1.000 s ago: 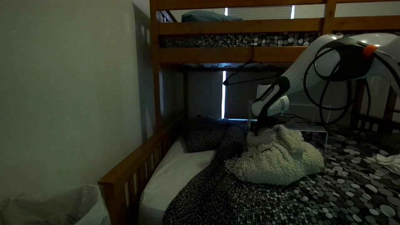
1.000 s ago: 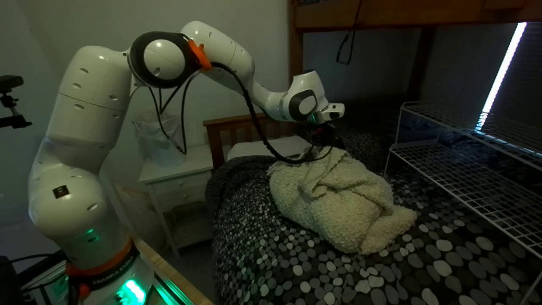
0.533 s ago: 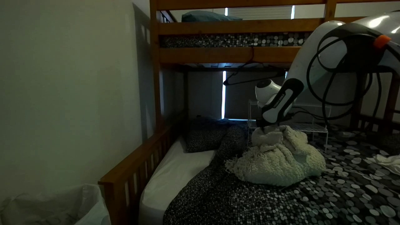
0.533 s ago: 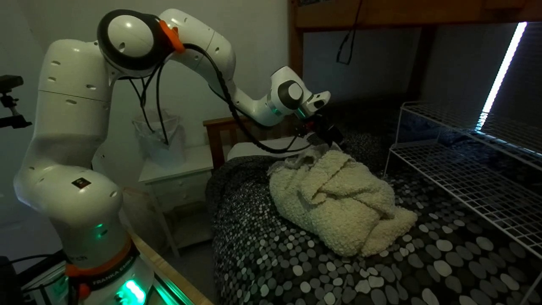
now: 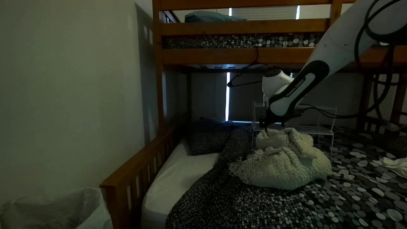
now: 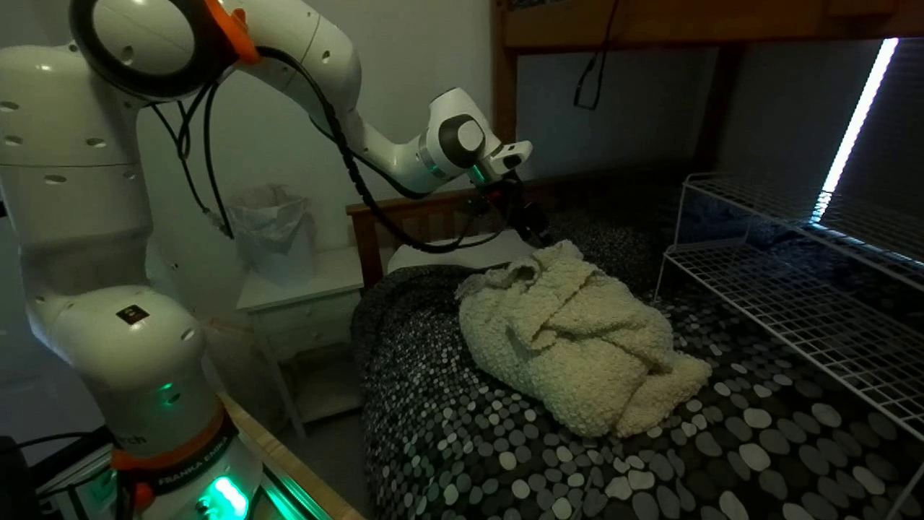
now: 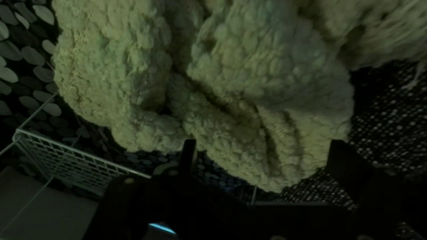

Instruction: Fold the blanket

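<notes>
The cream, fluffy blanket [image 5: 286, 162] lies in a bunched, folded heap on the bed; it also shows in the other views [image 6: 577, 339] [image 7: 250, 66]. Its fringe [image 5: 244, 170] hangs at one side. My gripper [image 7: 263, 143] is open, its fingers [image 7: 189, 153] wide apart, with nothing held. In the wrist view the blanket's top edge shows beyond and between the fingertips. In both exterior views the gripper [image 5: 266, 125] [image 6: 538, 235] is just above the blanket's top end; whether it touches cannot be told.
A white wire shelf [image 6: 779, 289] stands on the bed beside the blanket. The bunk's wooden rail [image 5: 235, 55] runs above, with a black hanger [image 5: 257, 81] hanging from it. A dark pillow [image 5: 206, 143] lies by the headboard. A white nightstand [image 6: 303, 296] carries a lined bin.
The arm has drawn back toward its base and the gripper has risen from the blanket's top end. The blanket's upper fold shifted slightly at first, then stayed still.
</notes>
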